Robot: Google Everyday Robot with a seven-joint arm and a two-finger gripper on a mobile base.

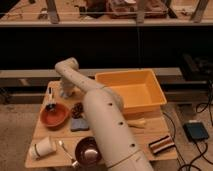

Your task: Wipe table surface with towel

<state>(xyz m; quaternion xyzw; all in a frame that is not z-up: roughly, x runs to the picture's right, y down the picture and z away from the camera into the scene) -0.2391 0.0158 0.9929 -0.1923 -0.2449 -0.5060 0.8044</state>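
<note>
The table surface (112,131) is a light tan wooden top. My white arm rises from the bottom centre, bends at an elbow over the far left part of the table, and points down. My gripper (65,93) is shut low over the table's far left corner, behind the orange-red bowl (54,115). The towel lies hidden under the hand, so whether the gripper holds it does not show.
A large yellow bin (131,90) fills the far right of the table. A blue pad (79,124) and a dark brown lump (76,109) lie beside the bowl. A white cup (42,148), a spoon (65,148), a dark bowl (89,150) and a striped cloth (161,144) sit along the front edge.
</note>
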